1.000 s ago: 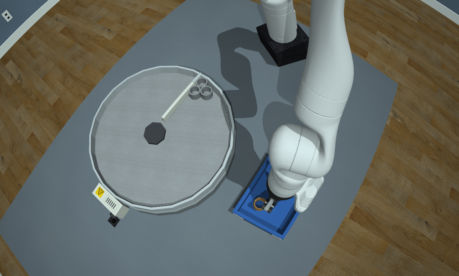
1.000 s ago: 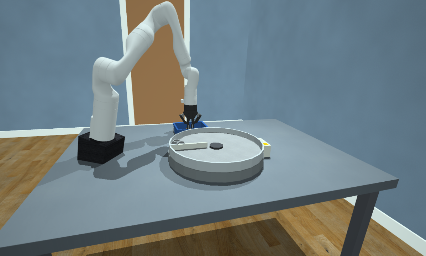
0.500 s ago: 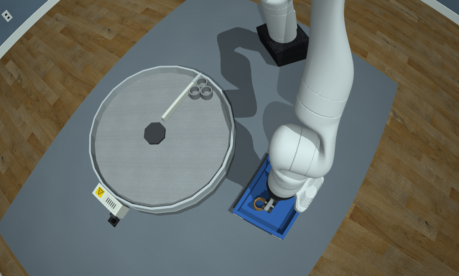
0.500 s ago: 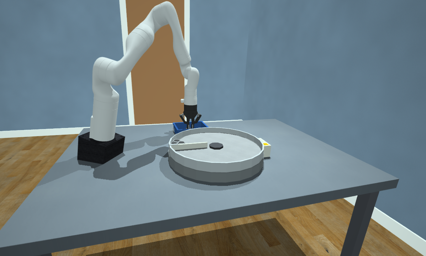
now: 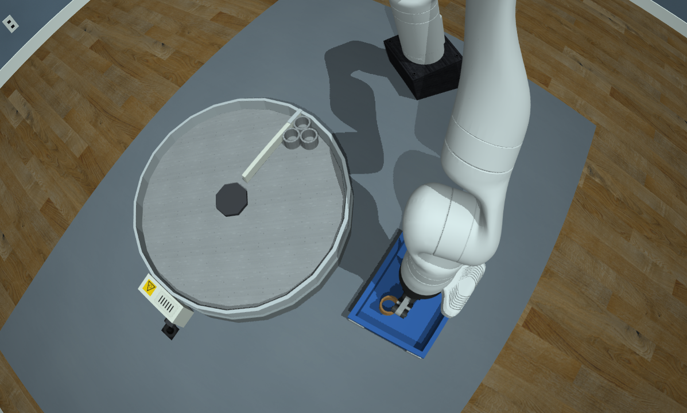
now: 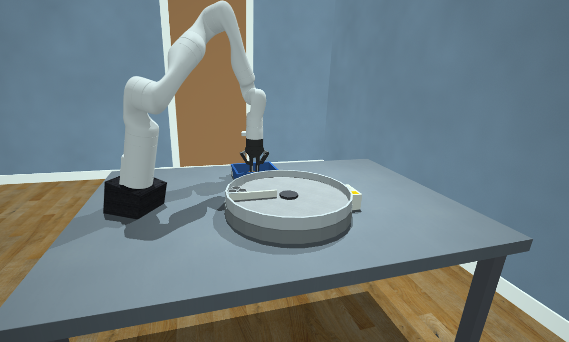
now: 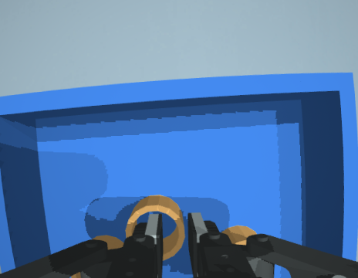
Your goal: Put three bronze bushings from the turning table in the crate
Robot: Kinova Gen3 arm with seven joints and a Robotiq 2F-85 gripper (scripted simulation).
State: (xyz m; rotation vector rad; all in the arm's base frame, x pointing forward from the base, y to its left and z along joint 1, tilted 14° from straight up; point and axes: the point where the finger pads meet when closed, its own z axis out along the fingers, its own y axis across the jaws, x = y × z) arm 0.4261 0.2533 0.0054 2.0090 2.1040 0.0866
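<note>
The blue crate (image 5: 385, 336) (image 6: 236, 172) (image 7: 187, 83) holds three bronze bushings. One bushing (image 5: 381, 306) (image 7: 157, 201) has its ring directly under my left fingertip in the wrist view. A second bushing (image 7: 108, 242) and a third bushing (image 7: 239, 233) are mostly hidden behind the finger linkages. My gripper (image 5: 402, 307) (image 6: 254, 169) (image 7: 175, 230) points down inside the crate with a narrow gap between its fingers. One wall of the first bushing shows in that gap, not clamped. On the turning table (image 5: 137, 205) (image 6: 288, 223), three grey bushings (image 5: 309, 145) sit together by the rim.
A pale divider bar (image 5: 266, 154) (image 6: 254, 195) crosses the turning table beside the grey bushings, toward a dark hub (image 5: 231, 199) (image 6: 288, 194). A white box with a yellow warning sign (image 5: 148, 285) is at the table's outer edge. The crate's raised walls surround my fingers.
</note>
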